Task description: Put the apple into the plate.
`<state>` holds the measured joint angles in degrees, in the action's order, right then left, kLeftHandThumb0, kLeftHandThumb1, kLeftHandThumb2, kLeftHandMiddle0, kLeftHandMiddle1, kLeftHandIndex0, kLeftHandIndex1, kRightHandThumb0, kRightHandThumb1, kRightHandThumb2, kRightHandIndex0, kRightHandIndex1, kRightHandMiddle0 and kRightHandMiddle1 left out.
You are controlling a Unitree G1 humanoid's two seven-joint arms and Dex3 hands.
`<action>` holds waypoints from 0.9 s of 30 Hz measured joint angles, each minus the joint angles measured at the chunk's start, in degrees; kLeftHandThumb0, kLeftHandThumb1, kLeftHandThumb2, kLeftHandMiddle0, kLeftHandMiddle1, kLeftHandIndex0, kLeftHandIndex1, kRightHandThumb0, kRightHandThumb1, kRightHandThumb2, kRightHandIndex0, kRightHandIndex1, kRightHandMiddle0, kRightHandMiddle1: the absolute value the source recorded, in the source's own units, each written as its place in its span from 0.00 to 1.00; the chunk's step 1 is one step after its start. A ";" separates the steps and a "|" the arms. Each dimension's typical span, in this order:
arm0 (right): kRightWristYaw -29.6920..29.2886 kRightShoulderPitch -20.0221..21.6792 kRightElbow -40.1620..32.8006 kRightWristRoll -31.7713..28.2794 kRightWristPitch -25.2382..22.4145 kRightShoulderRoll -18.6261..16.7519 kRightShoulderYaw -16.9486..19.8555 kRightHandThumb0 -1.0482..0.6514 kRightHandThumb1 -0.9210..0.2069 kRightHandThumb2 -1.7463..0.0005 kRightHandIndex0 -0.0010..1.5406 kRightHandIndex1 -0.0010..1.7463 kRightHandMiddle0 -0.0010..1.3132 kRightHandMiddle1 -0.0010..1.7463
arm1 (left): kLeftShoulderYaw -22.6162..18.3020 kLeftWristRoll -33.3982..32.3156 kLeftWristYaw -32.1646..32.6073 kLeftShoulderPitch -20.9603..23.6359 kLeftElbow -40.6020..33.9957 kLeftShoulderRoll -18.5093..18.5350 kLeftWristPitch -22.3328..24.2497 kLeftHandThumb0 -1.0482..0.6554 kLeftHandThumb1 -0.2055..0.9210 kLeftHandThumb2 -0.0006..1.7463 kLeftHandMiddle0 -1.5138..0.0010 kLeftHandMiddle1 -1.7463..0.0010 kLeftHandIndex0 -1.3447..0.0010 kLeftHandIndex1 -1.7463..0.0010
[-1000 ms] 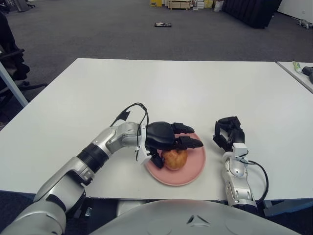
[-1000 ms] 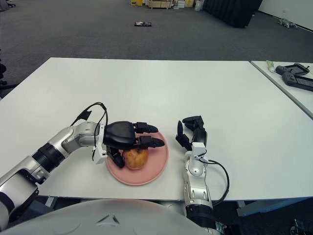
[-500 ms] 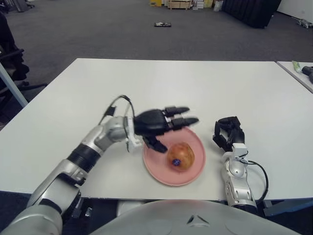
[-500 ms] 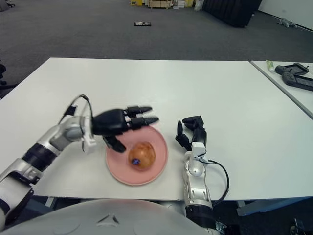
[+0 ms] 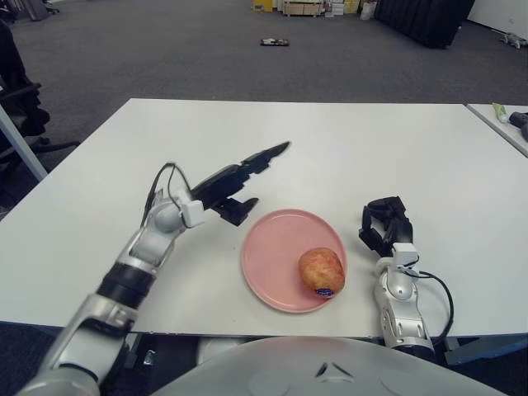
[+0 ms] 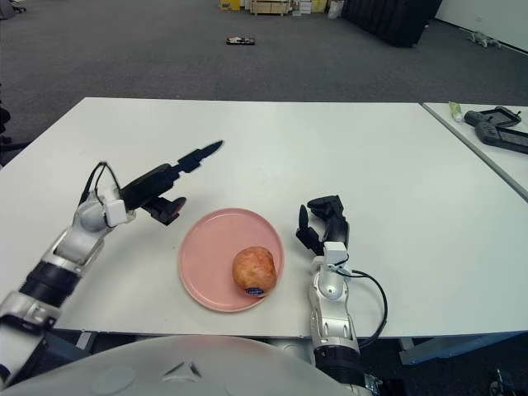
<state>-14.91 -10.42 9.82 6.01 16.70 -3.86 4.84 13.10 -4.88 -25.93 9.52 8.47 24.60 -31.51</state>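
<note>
The apple (image 5: 322,271) sits inside the pink plate (image 5: 272,247), toward its right rim, with a small sticker facing the robot; it touches nothing else, so the placing looks done. The left robot hand (image 5: 239,177) hangs above the counter (image 5: 371,148), up and to the left of the plate, well apart from the fruit, its fingers stretched out straight and holding nothing. That spread, raised pose suits a hand with no further business at the plate, and it leaves the apple free to settle without being nudged. The right robot hand (image 5: 384,224) shows just right of the plate, fingers loosely curled around nothing, apparently idle because the apple lies within the left arm's reach.
</note>
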 measured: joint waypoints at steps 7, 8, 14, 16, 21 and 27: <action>-0.04 0.28 0.37 0.05 -0.06 0.08 0.18 0.39 0.21 0.51 0.36 0.74 0.25 1.00 | -5.63 -4.46 4.57 -6.67 -4.83 -4.96 3.94 0.00 1.00 0.64 1.00 1.00 1.00 1.00; -0.04 0.29 0.37 0.05 -0.14 0.12 0.21 0.39 0.21 0.51 0.36 0.74 0.25 1.00 | -6.12 -5.13 4.78 -7.50 -5.48 -5.59 4.62 0.00 1.00 0.64 1.00 1.00 1.00 1.00; 0.07 0.39 0.37 0.03 -0.59 0.43 0.23 0.39 0.21 0.51 0.36 0.74 0.26 1.00 | -9.25 -12.74 6.90 -10.32 -6.65 -11.70 11.31 0.01 1.00 0.63 0.98 0.99 1.00 1.00; 0.15 0.43 0.37 0.01 -0.58 0.49 0.23 0.39 0.21 0.51 0.36 0.74 0.26 1.00 | -10.20 -14.47 8.28 -11.03 -6.89 -14.44 12.65 0.03 1.00 0.62 0.96 0.98 1.00 1.00; 0.30 0.68 0.45 -0.07 -0.55 0.55 0.21 0.39 0.21 0.51 0.36 0.74 0.26 1.00 | -12.31 -13.46 12.29 -12.71 -4.32 -19.67 11.36 0.10 1.00 0.57 0.93 0.55 1.00 0.57; 0.46 0.71 0.56 -0.06 -0.48 0.61 0.19 0.39 0.21 0.51 0.38 0.74 0.26 1.00 | -15.21 -7.49 18.04 -14.06 5.92 -23.41 6.13 0.18 1.00 0.55 0.82 0.23 0.94 0.10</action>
<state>-14.45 -9.71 10.38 5.95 16.22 -3.25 5.03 -2.11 -12.37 -7.90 -4.54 14.38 1.19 -25.38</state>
